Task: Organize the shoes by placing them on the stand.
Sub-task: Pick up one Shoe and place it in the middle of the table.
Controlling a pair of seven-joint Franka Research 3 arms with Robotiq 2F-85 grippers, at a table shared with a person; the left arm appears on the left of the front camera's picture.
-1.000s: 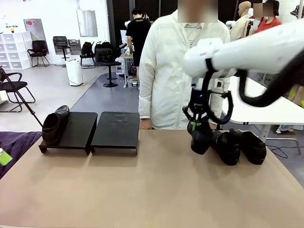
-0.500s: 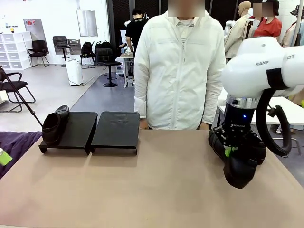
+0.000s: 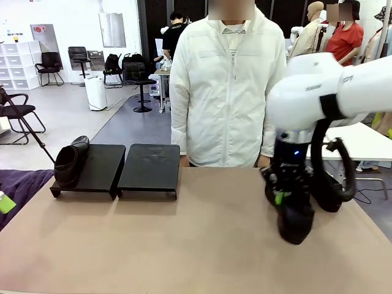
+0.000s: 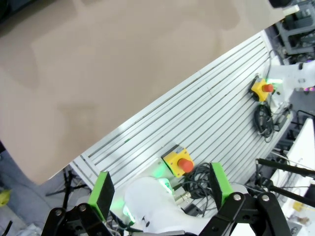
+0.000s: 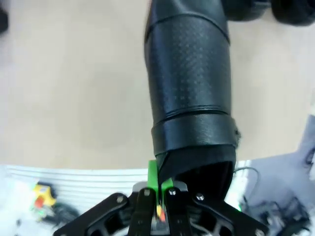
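Right end effector (image 3: 280, 197) shifted leftward, dangling shoe (image 3: 296, 222) toe-down.

The shoe (image 5: 189, 88) in the right hand (image 5: 158, 183) runs off the picture's top edge.

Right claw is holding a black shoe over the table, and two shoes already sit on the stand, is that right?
Not quite. The right claw does hold a black shoe over the table, but the front view shows a single shoe on the stand, at its left end.
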